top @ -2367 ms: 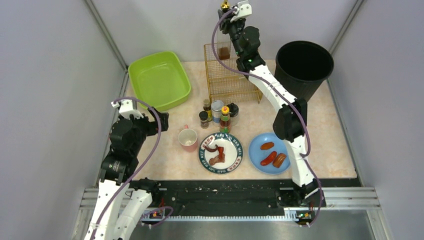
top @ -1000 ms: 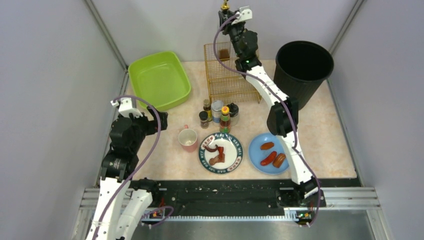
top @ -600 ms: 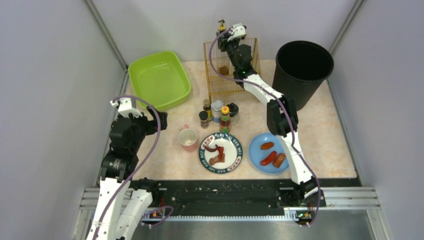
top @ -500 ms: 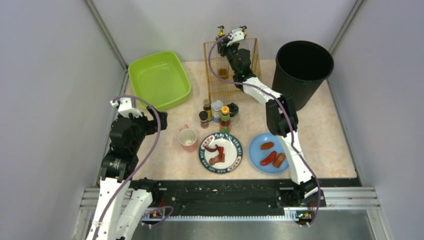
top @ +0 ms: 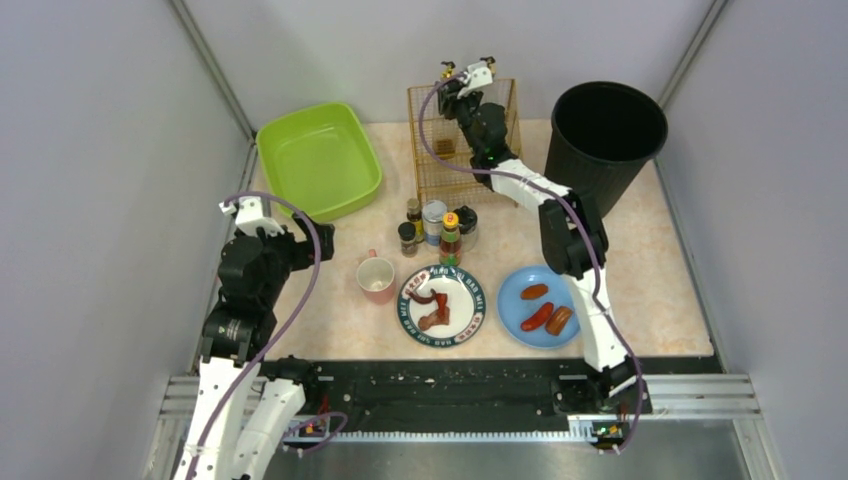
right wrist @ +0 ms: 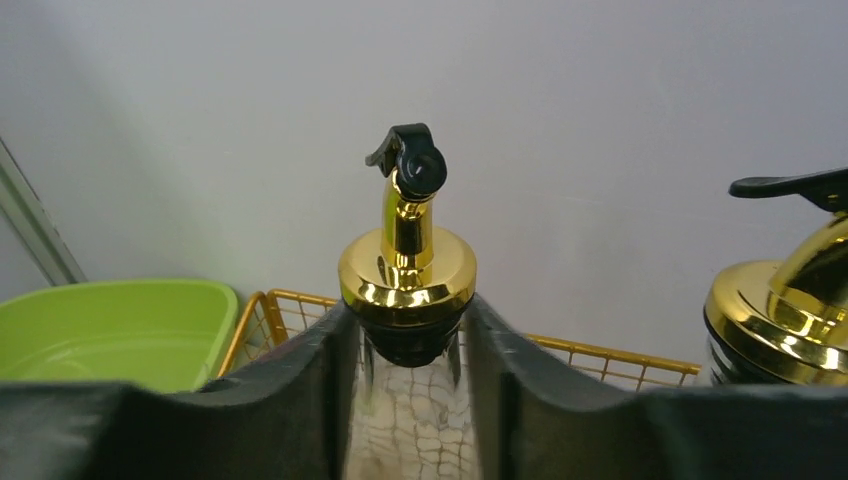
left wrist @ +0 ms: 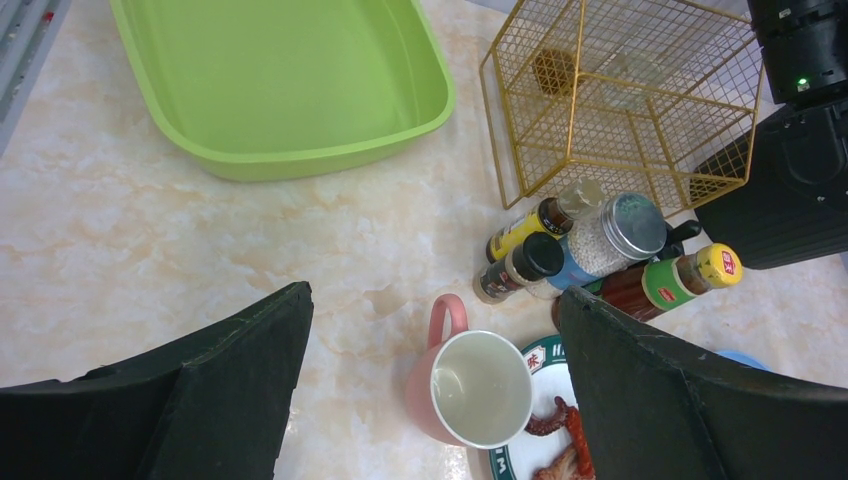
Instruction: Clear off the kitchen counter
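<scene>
My right gripper (top: 462, 88) (right wrist: 408, 400) is opening around a clear glass oil bottle (right wrist: 408, 275) with a gold cap and black spout. The bottle is upright at the back of the gold wire rack (top: 470, 172) (left wrist: 620, 110). A second gold-capped bottle (right wrist: 790, 300) stands just to its right. My left gripper (top: 312, 240) (left wrist: 430, 370) is open and empty, hovering above a pink mug (top: 376, 278) (left wrist: 470, 385) on the kitchen counter (top: 660, 260).
On the counter are a cluster of condiment bottles (top: 437, 225), a patterned plate with octopus pieces (top: 443, 305) and a blue plate with sausages (top: 540, 305). A green tub (top: 318, 160) sits at the back left and a black bin (top: 608, 130) at the back right.
My right arm has come down and a little left, bringing the gold-capped bottle from high above the rack down into it. The left arm has not moved.
</scene>
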You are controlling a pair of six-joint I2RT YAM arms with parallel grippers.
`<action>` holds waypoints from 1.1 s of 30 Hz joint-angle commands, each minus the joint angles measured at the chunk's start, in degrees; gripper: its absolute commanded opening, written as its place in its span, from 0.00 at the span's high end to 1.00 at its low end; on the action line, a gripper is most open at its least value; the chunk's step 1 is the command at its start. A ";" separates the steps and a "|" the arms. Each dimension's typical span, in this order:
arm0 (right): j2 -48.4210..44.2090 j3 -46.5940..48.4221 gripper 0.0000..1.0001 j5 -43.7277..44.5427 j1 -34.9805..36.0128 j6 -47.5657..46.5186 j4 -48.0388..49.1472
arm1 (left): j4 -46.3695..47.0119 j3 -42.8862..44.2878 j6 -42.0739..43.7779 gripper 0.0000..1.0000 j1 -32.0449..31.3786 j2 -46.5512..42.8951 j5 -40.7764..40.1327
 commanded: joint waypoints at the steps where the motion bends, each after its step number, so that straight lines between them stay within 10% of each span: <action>1: -9.03 -1.22 0.47 0.55 1.23 -0.69 5.86 | 1.78 -0.07 0.07 0.03 0.26 -0.73 0.10; 8: -18.40 -7.83 0.17 1.10 2.18 -3.39 3.09 | 1.69 -0.15 0.24 0.01 0.17 -1.44 -0.36; 33: -61.68 -44.22 0.13 -6.71 11.87 5.11 -49.28 | 0.57 0.53 -0.46 0.01 -0.27 -3.48 -1.53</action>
